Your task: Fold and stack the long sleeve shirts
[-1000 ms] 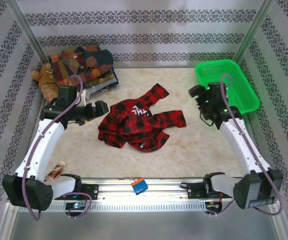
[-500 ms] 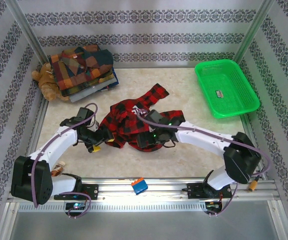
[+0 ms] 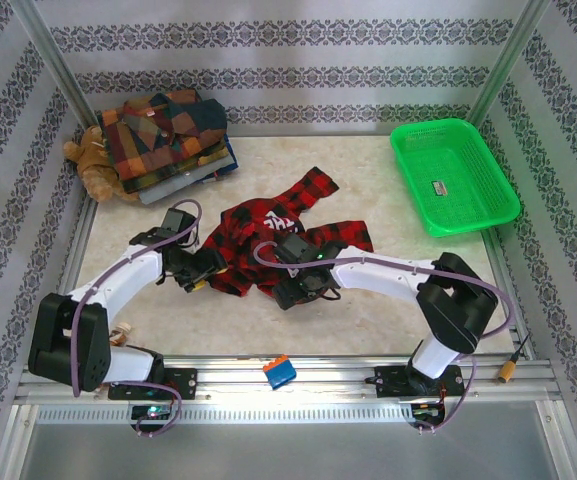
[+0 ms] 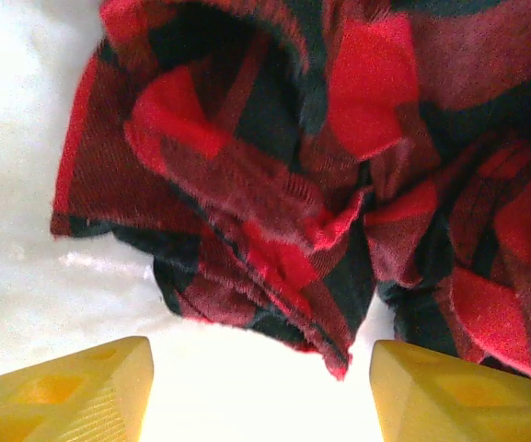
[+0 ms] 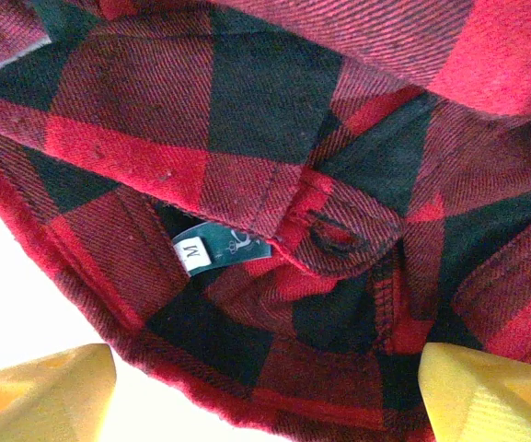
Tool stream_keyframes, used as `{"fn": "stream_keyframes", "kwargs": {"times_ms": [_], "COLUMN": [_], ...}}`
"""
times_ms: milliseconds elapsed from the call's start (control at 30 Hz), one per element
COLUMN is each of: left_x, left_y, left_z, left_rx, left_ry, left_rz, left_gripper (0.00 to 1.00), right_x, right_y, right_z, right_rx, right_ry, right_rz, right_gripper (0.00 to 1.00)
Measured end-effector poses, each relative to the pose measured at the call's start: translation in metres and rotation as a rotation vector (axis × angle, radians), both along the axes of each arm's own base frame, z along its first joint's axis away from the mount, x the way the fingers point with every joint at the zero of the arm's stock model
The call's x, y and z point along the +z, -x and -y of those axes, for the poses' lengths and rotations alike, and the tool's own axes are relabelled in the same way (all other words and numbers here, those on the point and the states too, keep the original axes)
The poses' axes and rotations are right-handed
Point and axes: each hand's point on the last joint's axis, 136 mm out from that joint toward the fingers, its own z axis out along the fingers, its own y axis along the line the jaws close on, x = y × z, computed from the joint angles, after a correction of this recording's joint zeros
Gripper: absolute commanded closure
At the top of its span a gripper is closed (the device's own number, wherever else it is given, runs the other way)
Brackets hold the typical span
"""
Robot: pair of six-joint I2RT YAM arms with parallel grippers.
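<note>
Right wrist view: the crumpled red-and-black check flannel shirt (image 5: 247, 138) carries a small dark green tag (image 5: 214, 250) printed "M". The right gripper (image 5: 265, 401) stands wide over the cloth, clamping nothing. The left gripper (image 4: 260, 396) gapes at the hem, also empty. The shirt lies mid-way across the pale stone-look tabletop (image 3: 388, 320), its white lettering (image 3: 278, 222) partly readable.

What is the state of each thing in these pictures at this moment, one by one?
Red-and-black check flannel shirt: crumpled, unfolded, lying on the table.
Pile of patchwork plaid shirts: folded, stacked in the far left corner.
Green plastic basket: upright, no shirt inside.
Brown teddy bear: lying beside the pile.
Left fingers: open, at the shirt's edge.
Right fingers: open, over the shirt near its size label.
</note>
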Motion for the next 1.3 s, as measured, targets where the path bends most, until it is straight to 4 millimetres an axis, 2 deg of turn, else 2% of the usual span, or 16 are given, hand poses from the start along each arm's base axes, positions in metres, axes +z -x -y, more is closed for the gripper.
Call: {"fn": "stream_keyframes", "kwargs": {"times_ms": [233, 400, 533, 600, 633, 700, 833, 900, 1000, 1100, 1200, 1300], "left_x": [-0.001, -0.017, -0.024, -0.023, -0.023, -0.023, -0.017, -0.001, 0.041, 0.098, 0.15, 0.176], "left_y": [-0.027, -0.036, -0.035, -0.036, -0.036, -0.036, -0.039, -0.045, -0.061, -0.078, -0.088, -0.092], "left_z": [-0.005, -0.004, -0.004, -0.003, -0.003, -0.002, -0.002, -0.003, -0.01, -0.019, -0.019, -0.014], "left_rx": [0.025, 0.028, 0.03, 0.025, 0.026, 0.019, 0.018, 0.022, 0.044, 0.068, 0.059, 0.038], "left_ry": [-0.052, -0.065, -0.068, -0.063, -0.06, -0.058, -0.054, -0.04, -0.013, 0.019, 0.051, 0.081], "left_rz": [0.036, 0.005, -0.016, -0.013, -0.012, -0.009, 0.009, 0.054, 0.172, 0.33, 0.461, 0.521], "left_gripper": [0.49, 0.65, 0.83, 0.96, 1.0, 1.0, 1.0, 1.0, 1.0, 1.0, 1.0, 1.0], "right_x": [-0.006, -0.011, -0.021, -0.025, -0.027, -0.028, -0.024, -0.021, -0.006, 0.028, 0.068, 0.093], "right_y": [-0.002, -0.003, -0.003, -0.003, -0.003, -0.003, -0.007, -0.01, -0.016, -0.031, -0.047, -0.055], "right_z": [0.0, -0.002, -0.002, -0.001, -0.001, -0.001, -0.002, -0.003, 0.0, 0.006, 0.011, 0.008], "right_rx": [0.026, 0.047, 0.055, 0.061, 0.066, 0.07, 0.073, 0.066, 0.046, -0.002, -0.043, -0.052], "right_ry": [0.016, 0.025, 0.044, 0.056, 0.062, 0.07, 0.074, 0.073, 0.049, -0.028, -0.119, -0.18], "right_rz": [0.006, 0.009, -0.004, -0.01, -0.01, -0.005, 0.017, 0.03, 0.059, 0.122, 0.186, 0.218], "right_gripper": [0.16, 0.16, 0.22, 0.33, 0.42, 0.64, 0.89, 0.99, 1.0, 1.0, 1.0, 1.0]}}
